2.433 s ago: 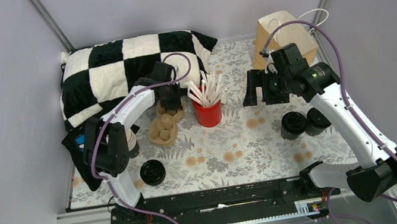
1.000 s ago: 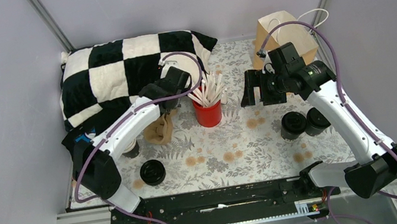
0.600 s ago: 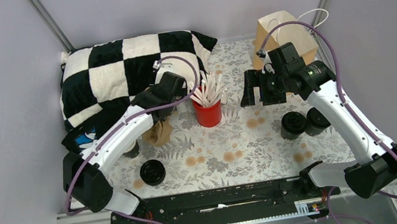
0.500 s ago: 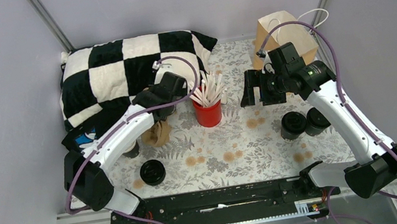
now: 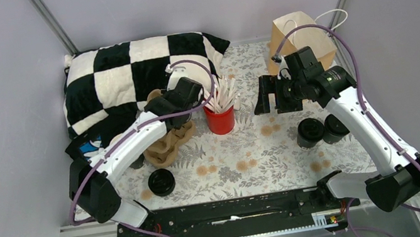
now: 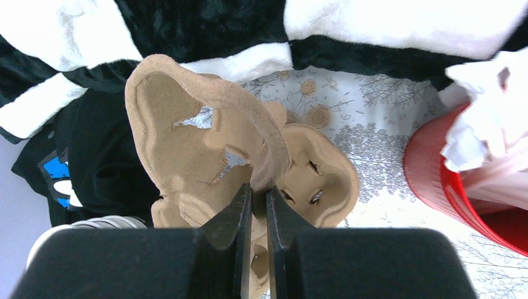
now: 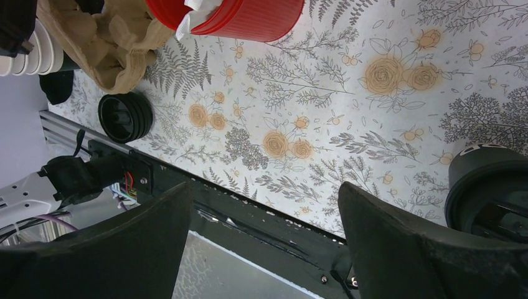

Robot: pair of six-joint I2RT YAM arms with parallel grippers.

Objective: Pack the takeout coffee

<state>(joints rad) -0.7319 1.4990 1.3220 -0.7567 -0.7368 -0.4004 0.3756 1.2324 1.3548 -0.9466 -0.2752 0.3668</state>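
Floral cloth point(image 5: 245, 157) covers the table, which is walled in by plain grey panels. A black-and-white checked blanket point(image 5: 118, 76) is heaped at 10 to 11 o'clock. A brown paper bag point(image 5: 299, 31) stands at 1 o'clock. Near the middle, towards 12 o'clock, is a red cup point(image 5: 220, 119) stuffed with white stirrers.

The takeout coffee, two dark cups with black lids point(image 5: 311, 132) point(image 5: 335, 127), stands side by side at about 4 o'clock. The two cups touch or nearly touch, and neither arm has hold of them. In the right wrist view the edge of one lid shows at 3 o'clock, beyond the finger.

The left gripper point(image 6: 254, 193) is closed tight on the rim of a brown pulp cup carrier point(image 5: 167, 147), with only that thin wall between its fingers. The carrier is tipped up steeply at 9 o'clock of the red cup, one moulded pocket raised towards the blanket. Whether its lower end rests on the cloth cannot be told.

The right gripper point(image 7: 264, 193) is spread wide and holds nothing. It hangs above bare cloth at 3 o'clock of the red cup and 11 o'clock of the coffee.

A loose stack of black lids point(image 5: 161, 182) lies at 7 o'clock near the front rail. A stack of lidless cups point(image 7: 40, 47) stands just beside the carrier, mostly hidden under the left arm in the top view.
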